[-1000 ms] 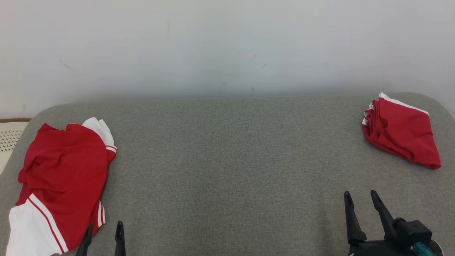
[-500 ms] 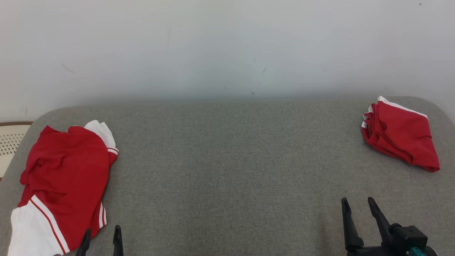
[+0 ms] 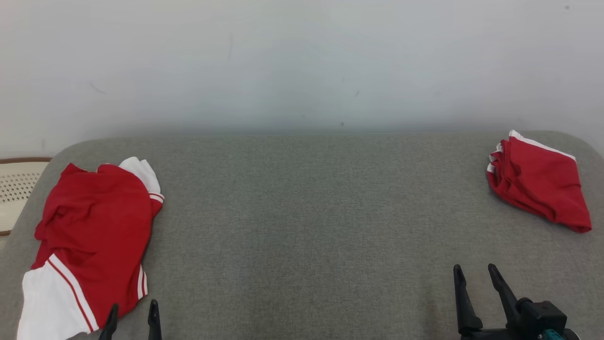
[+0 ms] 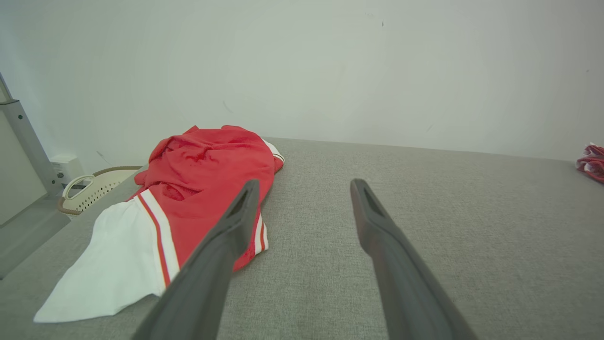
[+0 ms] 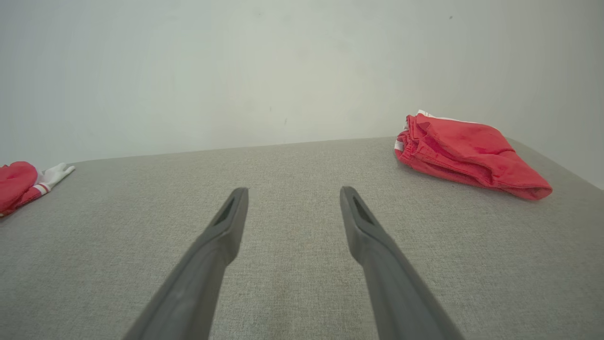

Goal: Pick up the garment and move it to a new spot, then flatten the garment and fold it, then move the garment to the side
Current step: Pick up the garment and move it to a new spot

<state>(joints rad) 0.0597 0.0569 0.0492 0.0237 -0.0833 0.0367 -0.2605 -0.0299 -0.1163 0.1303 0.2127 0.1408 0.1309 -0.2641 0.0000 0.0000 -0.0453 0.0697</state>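
Note:
A crumpled red and white garment lies at the left end of the grey padded table; the left wrist view has the same garment ahead and to the left. My left gripper stands open just beside its near right corner, holding nothing, and its fingertips are spread wide. A folded red garment rests at the far right, also in the right wrist view as a folded red garment. My right gripper hovers open and empty near the front right, with fingers apart over bare cloth.
A cream perforated basket stands off the table's left end, seen again as the basket beside a grey frame. A pale wall runs right behind the table. Bare grey surface stretches between the two garments.
The head view has shifted a little, so the table sits lower and further right in it. Both grippers show slightly lower in the picture. Both garments lie as before.

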